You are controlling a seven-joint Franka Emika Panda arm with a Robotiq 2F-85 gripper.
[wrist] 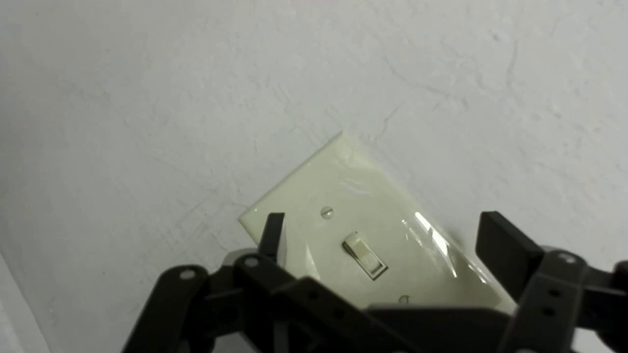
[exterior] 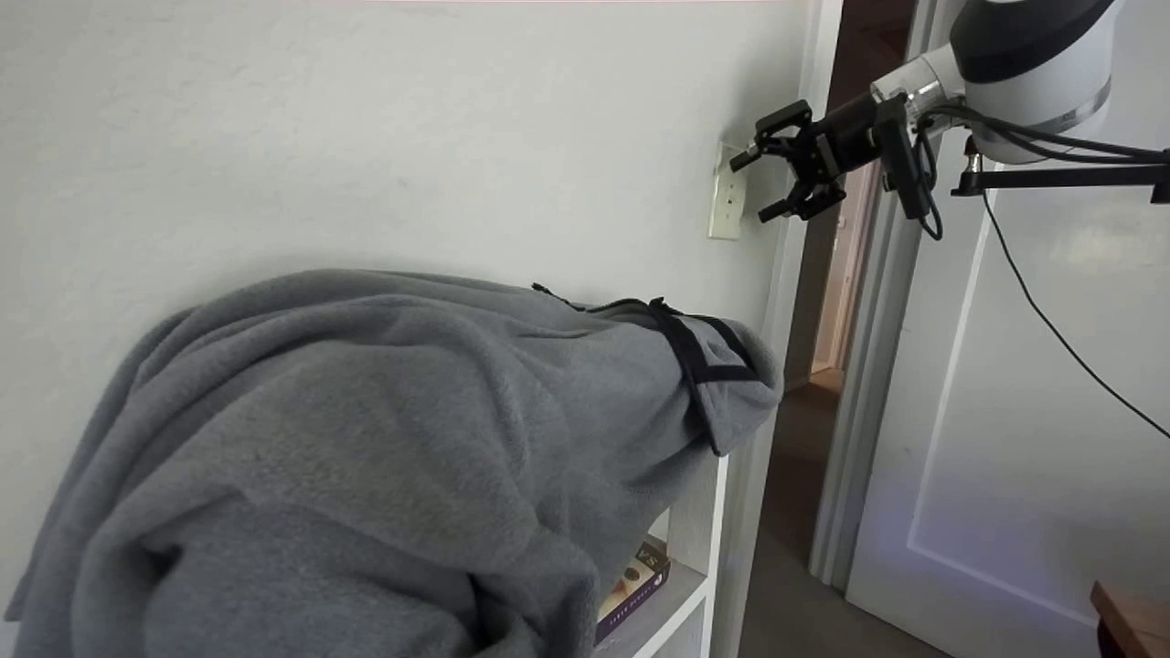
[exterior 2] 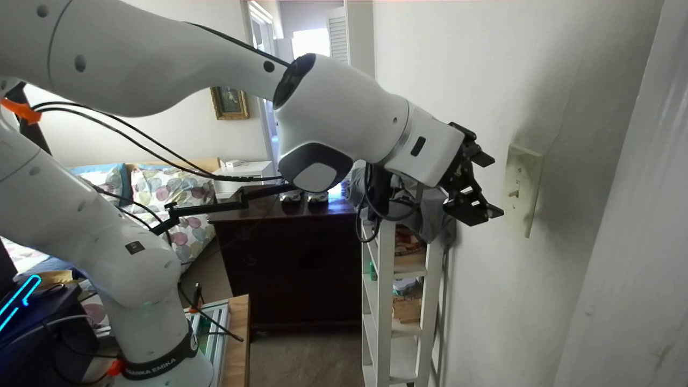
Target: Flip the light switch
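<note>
Cream-white and glossy, the light switch (wrist: 358, 220) sat upright on the pale wall (exterior: 366, 137), near the white door frame (exterior: 788, 265), its toggle (wrist: 365, 256) set between two screws (wrist: 327, 212). Close in front of it hung the gripper (exterior: 759, 185) of the white arm (exterior 2: 344, 118), its jaws spread wide and holding nothing; whether it touched the switch could not be told. Lower down, a tall white shelf unit (exterior 2: 385, 301) stood beside the wall, with a grey fleece garment (exterior: 366, 411) draped over its top. On its shelves sat a book (exterior: 632, 599) with a purple spine, a small green object (exterior 2: 373, 271) and some brown box-like items (exterior 2: 407, 308) too unclear to name. Farther off, in an exterior view, a dark chest (exterior 2: 290, 258) bore two shiny objects (exterior 2: 317, 197), and patterned pillows (exterior 2: 172, 188) lay on a bed (exterior 2: 191, 235).
</note>
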